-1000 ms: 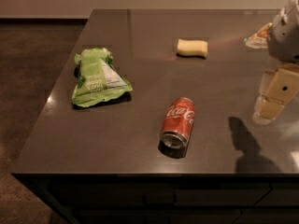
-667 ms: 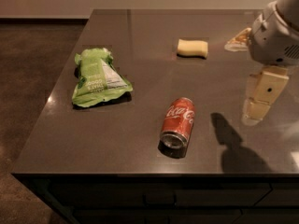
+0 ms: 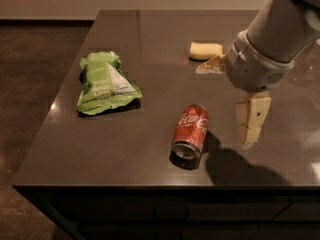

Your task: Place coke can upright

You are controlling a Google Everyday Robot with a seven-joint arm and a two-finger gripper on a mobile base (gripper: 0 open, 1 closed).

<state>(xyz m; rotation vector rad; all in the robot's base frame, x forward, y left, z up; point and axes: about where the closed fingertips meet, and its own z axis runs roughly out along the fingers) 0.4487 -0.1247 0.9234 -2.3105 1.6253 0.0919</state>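
The coke can (image 3: 190, 130) is red with white script. It lies on its side on the dark table (image 3: 150, 44), near the front edge, with one silver end facing the front. My gripper (image 3: 226, 104) hangs just to the right of the can, above the table, and touches nothing. It is open and empty: one pale finger (image 3: 252, 118) points down beside the can and the other (image 3: 210, 65) sticks out to the left near the sponge. The arm's shadow falls on the table right of the can.
A green snack bag (image 3: 104, 83) lies flat at the left of the table. A pale yellow sponge (image 3: 205, 50) lies at the back, behind the gripper. The table's front edge (image 3: 160, 185) is close below the can; dark floor lies to the left.
My arm and gripper have moved left from the table's right edge toward the can. The can, bag and sponge have not moved.
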